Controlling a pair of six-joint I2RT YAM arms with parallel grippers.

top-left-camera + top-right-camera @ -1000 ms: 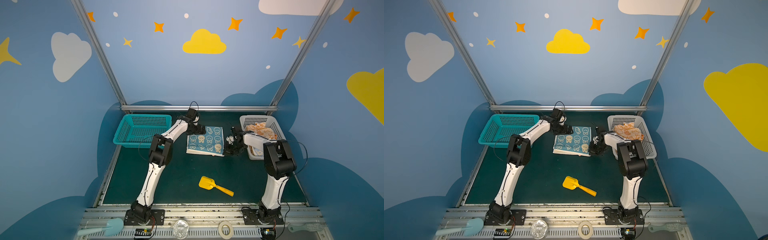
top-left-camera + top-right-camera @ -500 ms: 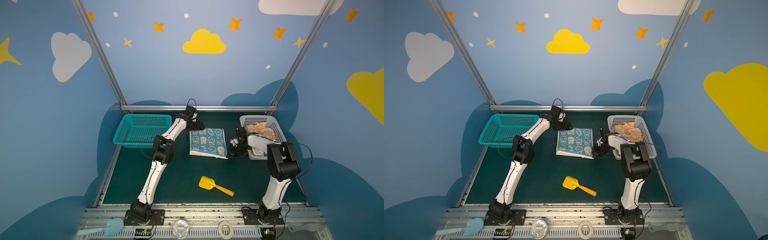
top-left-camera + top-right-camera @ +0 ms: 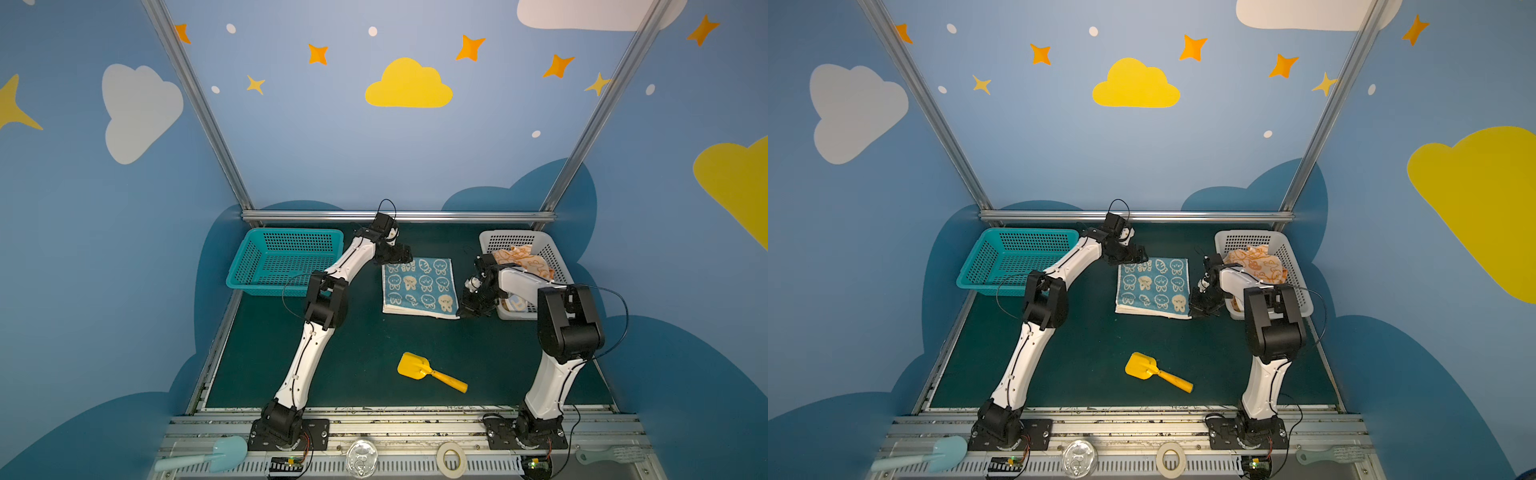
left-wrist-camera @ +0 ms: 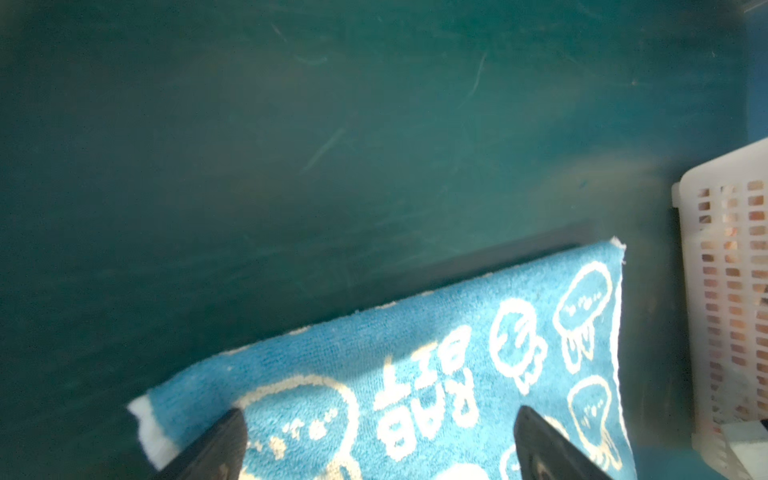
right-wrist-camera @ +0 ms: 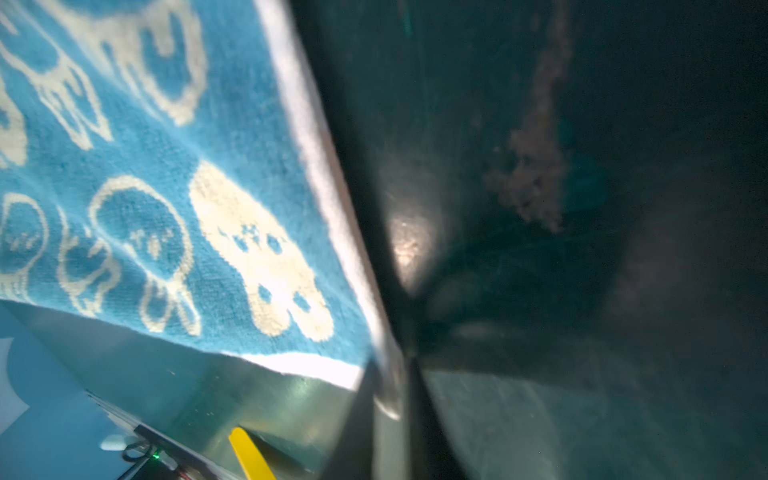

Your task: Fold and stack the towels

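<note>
free: bare mat (image 3: 374,345) in front of blue towel (image 3: 419,286) | blocked: white basket (image 3: 505,240) just right, yellow scoop (image 3: 430,372) near front

Baskets, two: teal basket (image 3: 251,262), white basket (image 3: 509,240). Towels: blue towel (image 3: 419,286), one; orange towels (image 3: 521,257), heaped, number unclear. Yellow scoop (image 3: 413,366), one. Tape roll (image 3: 439,459), one. Spatula (image 3: 224,451), one.

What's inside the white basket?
Crumpled orange-and-cream towels lie in the white basket. The right arm covers its near part, so anything underneath is hidden.
</note>
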